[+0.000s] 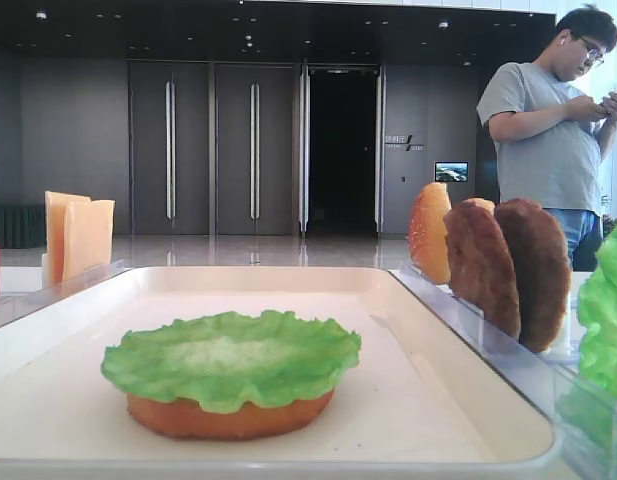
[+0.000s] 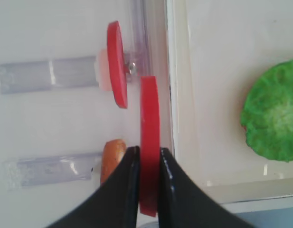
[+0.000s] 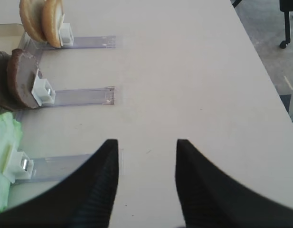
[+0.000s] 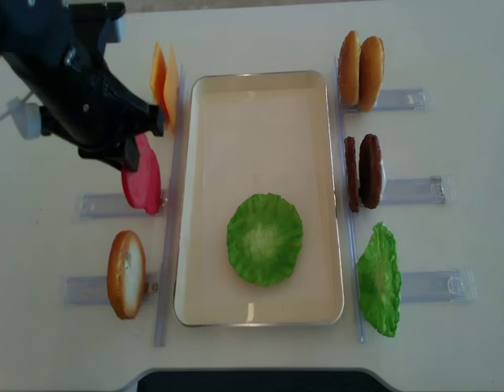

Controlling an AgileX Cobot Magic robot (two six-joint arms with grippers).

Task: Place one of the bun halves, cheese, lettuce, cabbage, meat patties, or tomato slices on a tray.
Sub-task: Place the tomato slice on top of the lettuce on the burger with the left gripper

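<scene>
Your left tool [image 2: 147, 164] pinches 1 stiff, smooth, flat red tomato disc [image 2: 149, 142] edge-on; keep gripping its rim.

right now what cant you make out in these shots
- Overhead view: the left gripper covers part of the tomato slice it holds.
- Overhead view: the lettuce covers the bun half.
- Right wrist view: the meat patties are cut by the left edge.

The black left gripper [image 2: 147, 166] pinches a matte red tomato slice [image 2: 149, 142]; beside it stands another red slice [image 2: 116, 64]. To its right, the cream-white tray [image 4: 260, 106] bears bright green lettuce [image 4: 265, 238] with a pale centre over an orange-brown bun half [image 1: 228, 418].
</scene>
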